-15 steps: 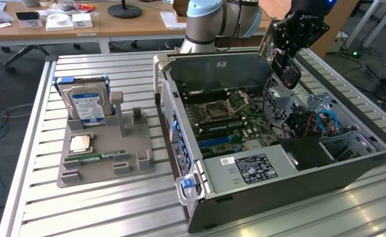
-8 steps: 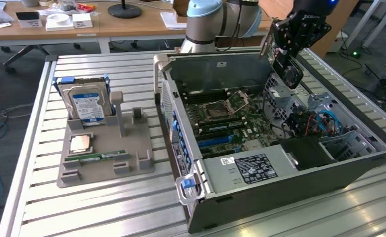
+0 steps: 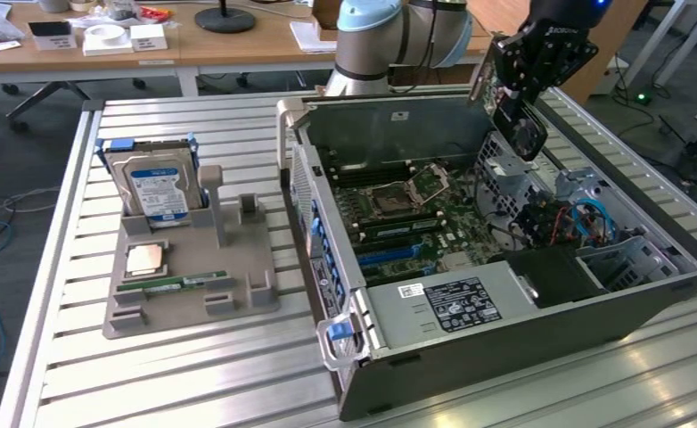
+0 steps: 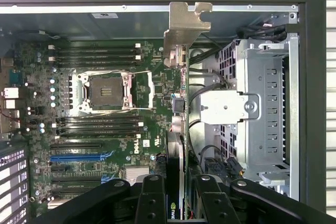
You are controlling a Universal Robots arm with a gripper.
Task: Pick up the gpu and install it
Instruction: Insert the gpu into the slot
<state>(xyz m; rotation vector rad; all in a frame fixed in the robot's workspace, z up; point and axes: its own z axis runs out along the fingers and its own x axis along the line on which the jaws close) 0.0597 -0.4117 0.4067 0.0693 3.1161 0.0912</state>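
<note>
Above the open computer case (image 3: 539,343), at the exterior view's right:

- Tool (image 3: 525,89): you have it clamped on the gpu (image 3: 522,132). In the wrist view its dark fingers (image 4: 151,198) sit on either side of the card's thin edge.
- Gpu: held on edge with its dark face showing in the exterior view, at about the height of the case's upper rim. It is raised above the motherboard (image 3: 408,214) and not seated in a slot. In the wrist view its metal bracket (image 4: 185,24) points at the case's back wall.
- Motherboard: flat in the case bottom, with the open processor socket (image 4: 104,92) near its middle and dark memory slots on both sides of it.
- Drive cage (image 4: 262,108): silver, beside the card on the side away from the socket.
- Gray holder (image 3: 182,308): on the table (image 3: 182,383), at the exterior view's left, well apart from the tool.
  - Hard drive (image 3: 159,187): upright at the holder's back.
  - Processor chip (image 3: 146,259): flat in the holder.
  - Memory stick (image 3: 188,283): green, lying in front of the chip.
</note>
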